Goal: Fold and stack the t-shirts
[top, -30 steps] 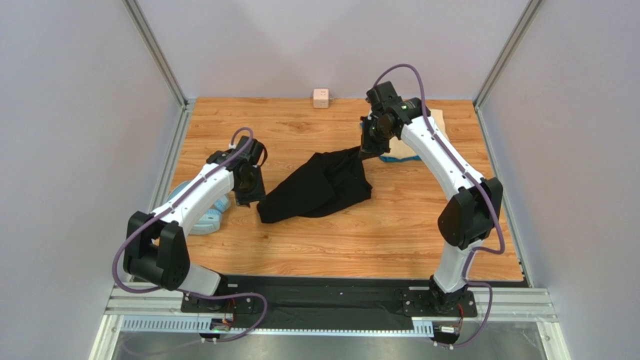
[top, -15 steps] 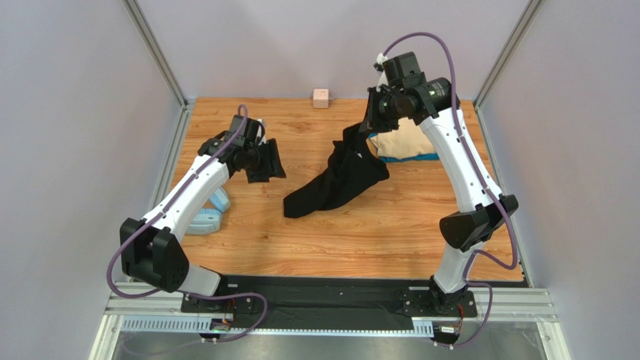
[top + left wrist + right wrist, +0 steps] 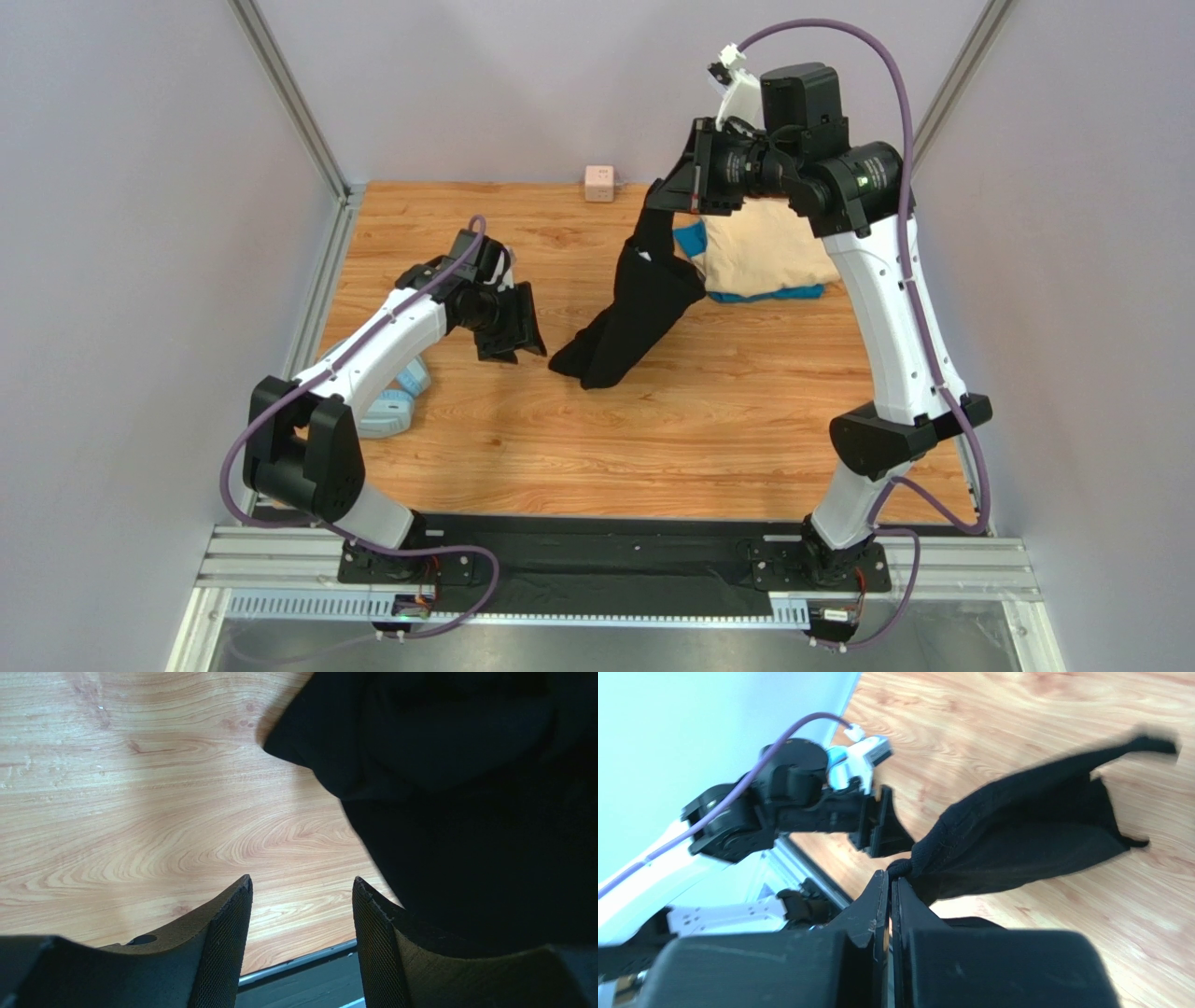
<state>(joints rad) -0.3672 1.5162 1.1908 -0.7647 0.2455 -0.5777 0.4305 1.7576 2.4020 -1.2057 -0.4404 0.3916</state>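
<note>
Right gripper (image 3: 673,196), jaws closed on an edge of the black t-shirt (image 3: 634,297), held it above the table (image 3: 701,434); the cloth hung toward 7 o'clock; whether its lower end touched the wood could not be told. Left gripper (image 3: 522,325), jaws apart and empty, stood at 9 o'clock of that end. The cream t-shirt (image 3: 765,249) lay on the blue t-shirt (image 3: 687,241) at 3 o'clock.

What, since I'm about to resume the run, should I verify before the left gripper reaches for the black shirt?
1. Right gripper shut on black shirt: ok.
2. Left gripper open and empty: ok.
3. Bare table between it and the shirt: ok.
4. Shirt's lower end off the table: cannot tell.
5. Cream shirt lying on blue shirt: ok.
</note>
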